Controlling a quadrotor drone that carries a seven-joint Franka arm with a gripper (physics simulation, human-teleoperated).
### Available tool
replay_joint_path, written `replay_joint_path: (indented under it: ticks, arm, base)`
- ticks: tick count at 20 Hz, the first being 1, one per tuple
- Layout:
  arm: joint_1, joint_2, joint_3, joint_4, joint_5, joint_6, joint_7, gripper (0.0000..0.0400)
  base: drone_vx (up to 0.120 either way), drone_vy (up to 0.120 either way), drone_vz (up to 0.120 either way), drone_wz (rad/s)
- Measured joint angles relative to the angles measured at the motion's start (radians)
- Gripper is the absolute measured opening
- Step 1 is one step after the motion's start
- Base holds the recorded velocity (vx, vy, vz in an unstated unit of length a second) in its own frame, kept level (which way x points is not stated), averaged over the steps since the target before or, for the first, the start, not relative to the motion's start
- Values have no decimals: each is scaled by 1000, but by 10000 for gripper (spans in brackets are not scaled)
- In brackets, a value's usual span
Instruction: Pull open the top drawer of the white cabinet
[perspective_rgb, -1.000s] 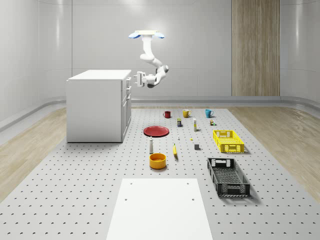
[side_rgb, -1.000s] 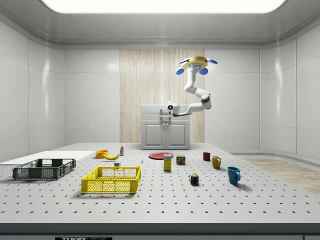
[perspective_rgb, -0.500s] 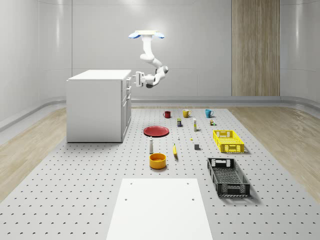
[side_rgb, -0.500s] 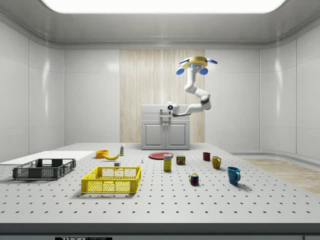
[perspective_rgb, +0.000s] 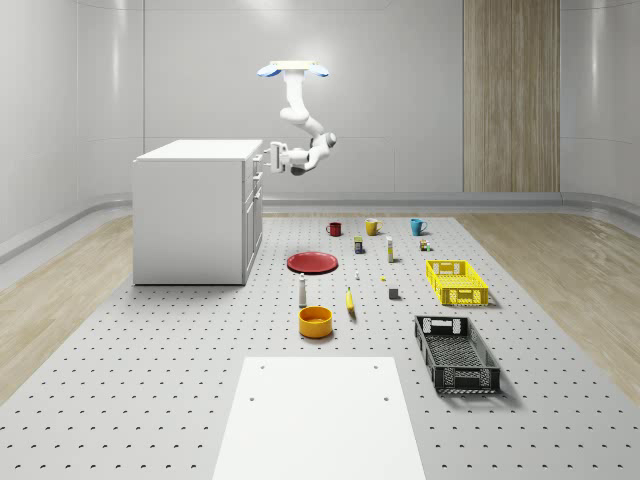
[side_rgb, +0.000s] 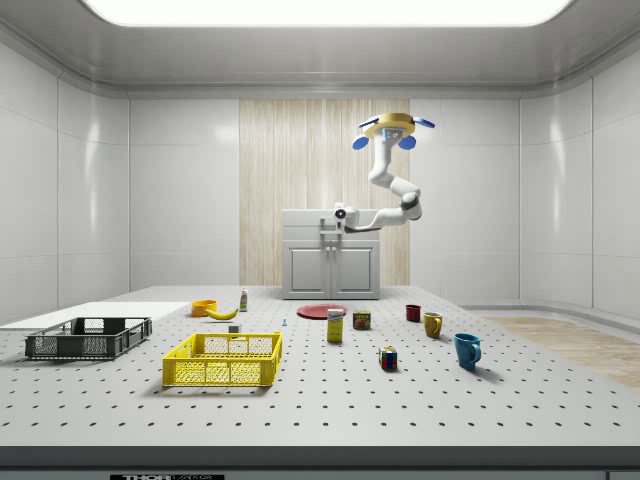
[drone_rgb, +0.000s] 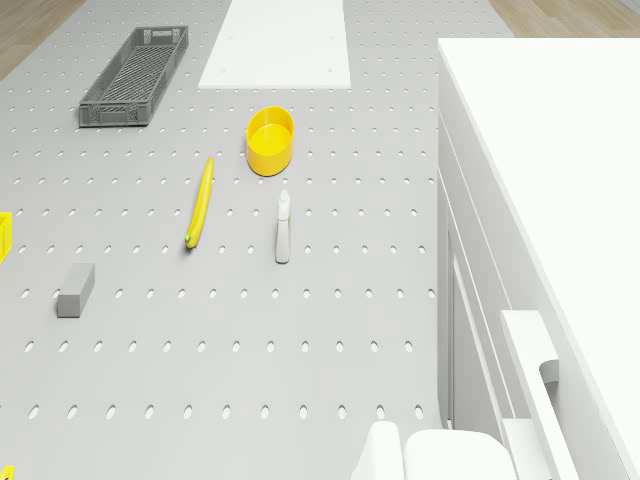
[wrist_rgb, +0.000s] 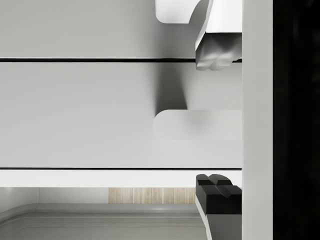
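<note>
Two spread fingers (wrist_rgb: 218, 50) bracket the white bar handle (wrist_rgb: 197, 124) of the top drawer; my two-finger gripper (perspective_rgb: 268, 157) has advanced against the white box cabinet (perspective_rgb: 190, 212) at left of centre. Grip not yet closed. My drone (perspective_rgb: 293, 70) hovers beside the cabinet, above the perforated grey floor.

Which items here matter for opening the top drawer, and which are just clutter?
Job: white cabinet, its top drawer, gripper at the drawer front, drone hovering beside the cabinet.
Clutter: red plate, banana, yellow bowl, mugs, yellow crate, black crate.
</note>
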Motion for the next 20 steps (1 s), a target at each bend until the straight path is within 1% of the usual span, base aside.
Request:
replay_joint_path:
  ticks: [4, 6, 12, 20]
  arm:
    - [2, 14, 14, 0, 23, 7, -12, 305]
    - [6, 29, 14, 8, 32, 7, -21, 305]
    - [17, 76, 3, 37, 49, -3, -46, 305]
    - [18, 112, 11, 54, 76, -9, -67, 305]
  base:
    - [0, 0, 0, 0]
    - [0, 0, 0, 0]
    - [0, 0, 0, 0]
    - [0, 0, 0, 0]
